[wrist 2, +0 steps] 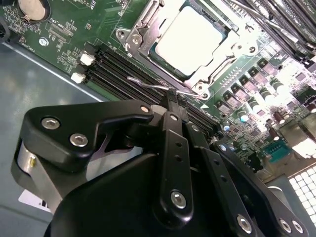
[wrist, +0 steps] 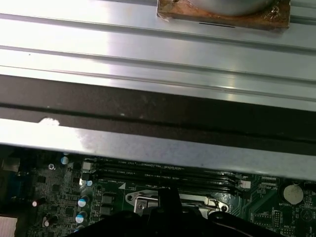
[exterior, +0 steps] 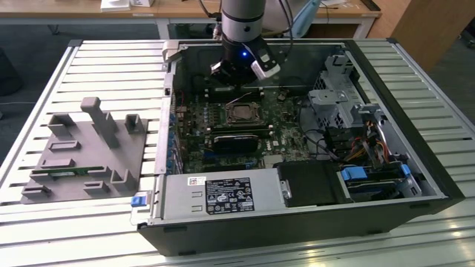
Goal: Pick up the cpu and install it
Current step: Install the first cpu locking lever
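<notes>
At the left of the exterior view a grey fixture tray (exterior: 82, 153) sits on the slatted metal table (exterior: 44, 233), well apart from the work. Moving right, the open computer case (exterior: 415, 128) lies on its side with the green motherboard (exterior: 197, 144) facing up. The cpu (exterior: 243, 113) is already in its socket near the frame's centre, its silver top showing inside the metal retention frame; in the second wrist view it lies in the upper middle (wrist 2: 186, 40), square, with no long axis to speak of. The gripper (exterior: 236, 75) hangs just above it in the exterior frame, toward the far wall of the case, so the cpu lies a short way nearer the camera and lower in the picture. In the second wrist view the black fingers (wrist 2: 170, 126) are drawn together with nothing between them, their tips close to the socket's wire lever (wrist 2: 150, 85). Right of the socket are drive bays and cable bundles (exterior: 356, 147). A wooden desk (exterior: 186, 11) stands beyond the table.
</notes>
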